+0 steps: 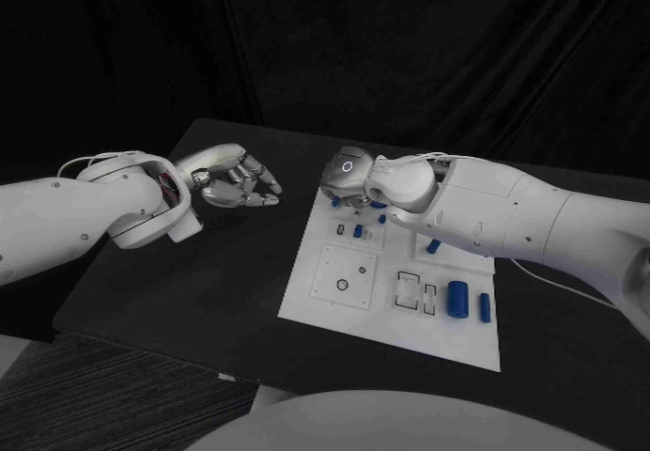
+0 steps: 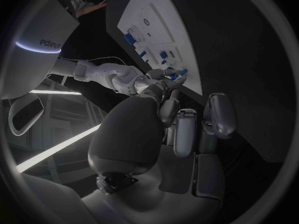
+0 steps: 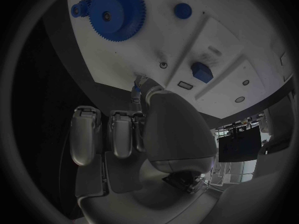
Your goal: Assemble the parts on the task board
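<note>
The white task board [image 1: 355,310] lies in the middle of the black table. My right hand [image 1: 355,178] is at its far left corner, where thumb and a fingertip pinch a small blue part [image 3: 135,87] above the board [image 3: 149,50]; its other fingers are folded in. A big blue gear [image 3: 117,10] and a small one [image 3: 79,9] sit on the board beyond it. My left hand [image 1: 241,183] hovers over bare table left of the board, fingers curled in around nothing. From the left wrist, the right hand [image 2: 156,87] is at the board's edge [image 2: 187,45].
Other blue parts lie on the board: a thick cylinder [image 1: 459,297] and a thin one [image 1: 485,307] near the right side, a peg [image 1: 434,246] and a small piece [image 1: 359,230] farther back. The table's front edge [image 1: 162,352] runs near left.
</note>
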